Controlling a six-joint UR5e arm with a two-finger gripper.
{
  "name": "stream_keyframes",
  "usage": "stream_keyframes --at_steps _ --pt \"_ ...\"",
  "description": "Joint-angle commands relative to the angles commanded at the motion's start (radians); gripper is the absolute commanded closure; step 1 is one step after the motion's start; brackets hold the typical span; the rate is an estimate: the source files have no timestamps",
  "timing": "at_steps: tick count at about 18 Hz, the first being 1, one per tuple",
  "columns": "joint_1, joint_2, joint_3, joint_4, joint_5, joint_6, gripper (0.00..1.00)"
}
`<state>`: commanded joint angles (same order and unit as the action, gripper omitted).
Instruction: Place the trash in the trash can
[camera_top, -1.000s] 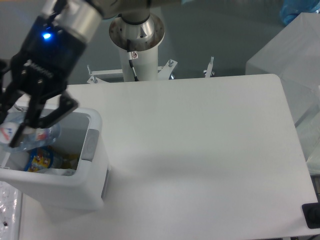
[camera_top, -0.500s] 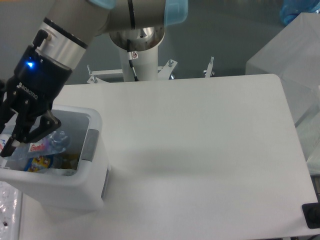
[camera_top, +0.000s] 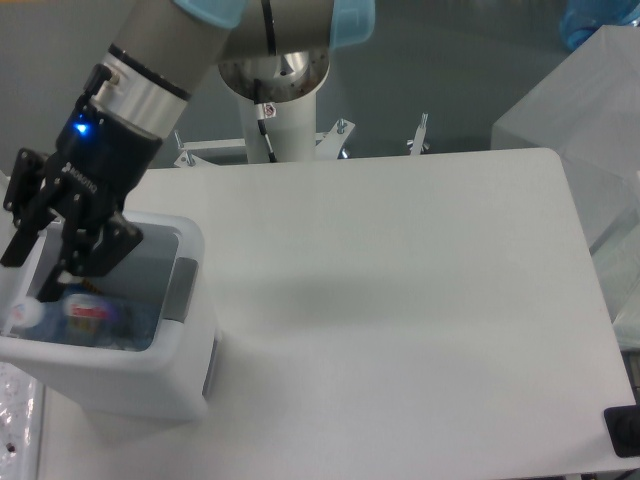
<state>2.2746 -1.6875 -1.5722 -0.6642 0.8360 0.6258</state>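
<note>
Fixed camera, looking down on the white table (camera_top: 400, 300): gripper (camera_top: 38, 262) poised over the open mouth of the trash can (camera_top: 150, 370) at the table's left edge, fingers spread and clasping nothing, judged so because the crushed bottle (camera_top: 70, 312) lies below them inside the bin, apart from the fingertips. Lying low and roughly flat there, cap end toward the left wall, red-and-white label facing up (blue tint of the plastic hard to separate from the bin's shadowed interior). Placed straight above the opening, presumably, so that a drop lands inside and not on the rim with its grey panel (camera_top: 181, 287). No wrapper to be made out; hidden under the bottle or elsewhere, cannot tell. Bottle part of the job apparently done. Likely next: lifting clear without catching the bin's wall.
</note>
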Motion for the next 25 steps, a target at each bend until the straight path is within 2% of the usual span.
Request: stream_keyframes --at_steps 4,8,11,15,19,21,25 --pt "0.143 0.038 -0.048 -0.005 0.002 0.000 0.00" --pt "0.304 0.019 -0.040 -0.009 0.012 0.011 0.00" --pt "0.348 -0.033 -0.052 -0.011 0.130 0.128 0.00" --pt "0.355 -0.113 -0.060 -0.012 0.338 0.279 0.00" --pt "0.402 -0.191 -0.072 -0.018 0.432 0.477 0.00" --pt "0.407 -0.213 -0.062 -0.049 0.463 0.495 0.00" --pt "0.401 -0.227 -0.017 -0.196 0.619 0.576 0.00"
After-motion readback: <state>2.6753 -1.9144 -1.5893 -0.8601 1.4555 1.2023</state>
